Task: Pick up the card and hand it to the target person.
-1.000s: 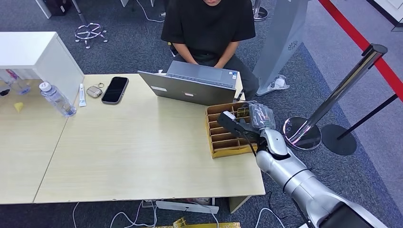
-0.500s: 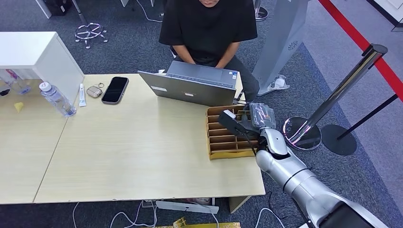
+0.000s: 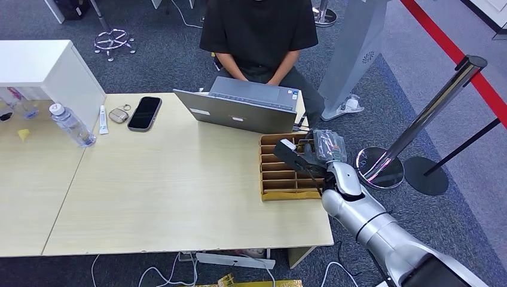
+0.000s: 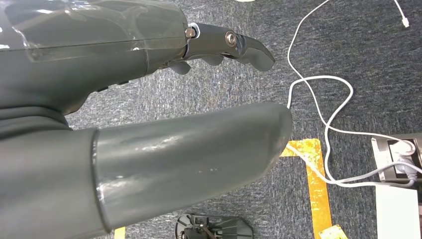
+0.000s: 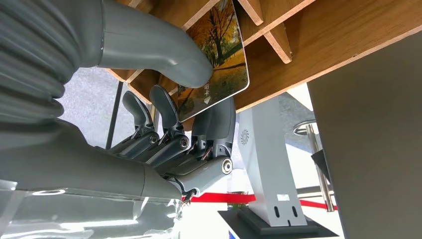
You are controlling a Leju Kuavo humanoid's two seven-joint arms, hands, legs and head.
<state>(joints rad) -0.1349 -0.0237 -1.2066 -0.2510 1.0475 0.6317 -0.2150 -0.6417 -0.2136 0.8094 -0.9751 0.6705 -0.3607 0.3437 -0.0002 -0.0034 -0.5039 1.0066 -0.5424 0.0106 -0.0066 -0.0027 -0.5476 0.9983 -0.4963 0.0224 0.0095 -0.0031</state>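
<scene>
Right hand (image 5: 164, 124): pinches the card (image 5: 216, 55) in the wooden rack (image 3: 286, 173), table's 3 o'clock.
Left hand (image 4: 149, 119): spread, empty.
Advice: we lift straight out, clear of dividers.

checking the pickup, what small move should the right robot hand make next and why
Probably lift the card straight out of the wooden organizer. In the right wrist view the right robot hand already pinches it between thumb and fingers, yet the card's far end sits between the dividers.
</scene>
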